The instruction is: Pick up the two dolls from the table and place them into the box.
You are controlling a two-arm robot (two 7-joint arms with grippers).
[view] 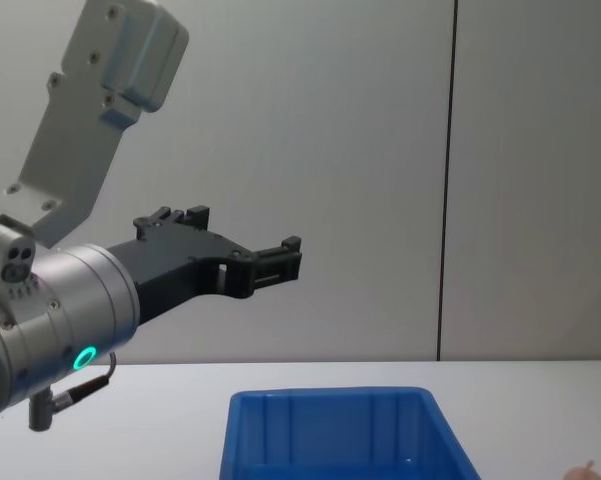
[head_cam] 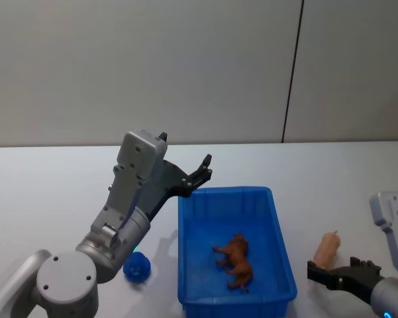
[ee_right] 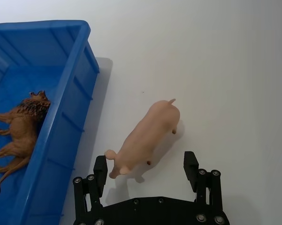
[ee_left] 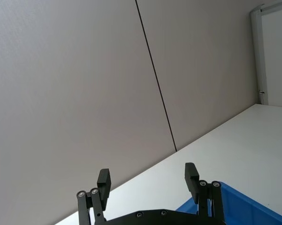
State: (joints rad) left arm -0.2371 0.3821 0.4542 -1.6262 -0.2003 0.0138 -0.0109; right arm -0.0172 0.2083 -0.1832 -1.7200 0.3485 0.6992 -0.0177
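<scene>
Blue box [head_cam: 225, 191] holding brown doll [head_cam: 235, 262], right pincer [ee_right: 146, 159] spread near pink doll [ee_right: 150, 133], left pincer [ee_left: 148, 176] spread, raised

Silver-grey arms [head_cam: 129, 199], black fingers [ee_left: 191, 174], green light [view: 84, 357]

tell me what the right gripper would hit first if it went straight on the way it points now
Most likely the pink pig doll: it lies on the table right ahead of the open right gripper, though depth is unclear. The blue box sits off to the side.
</scene>
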